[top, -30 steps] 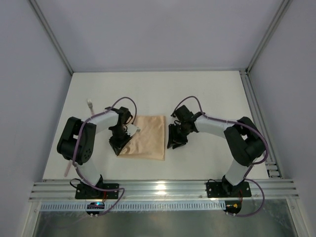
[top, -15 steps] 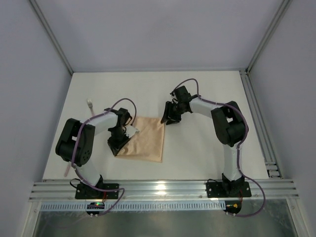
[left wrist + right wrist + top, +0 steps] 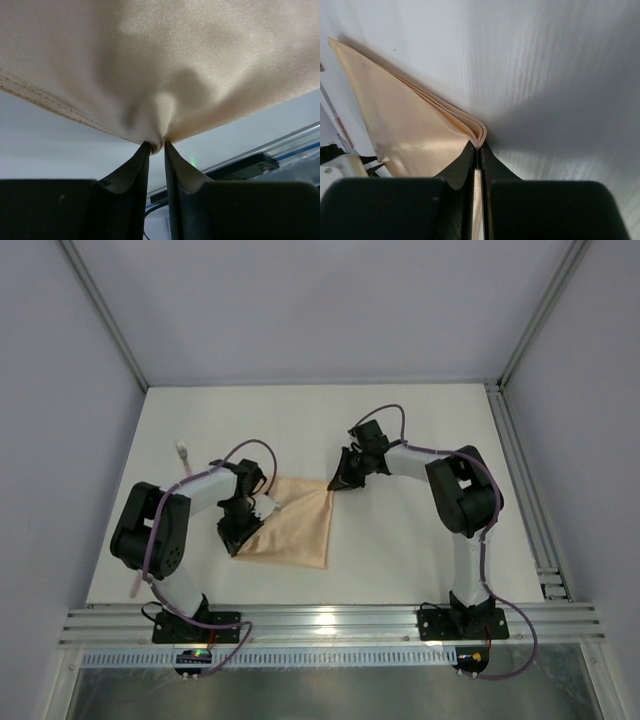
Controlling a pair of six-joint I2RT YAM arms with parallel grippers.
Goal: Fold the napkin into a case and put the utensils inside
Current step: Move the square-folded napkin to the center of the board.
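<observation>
Top view: napkin, folded, lies mid-frame on the table. The left gripper is at its lower-left corner and the right gripper at its upper-right corner, but the grip is unreadable there. Left wrist cam shows fingertips pinching the cloth edge, with fabric tented above. Right wrist cam shows jaws clamped on the corner, stacked layers visible. One utensil lies at the upper left, apart from the cloth
</observation>
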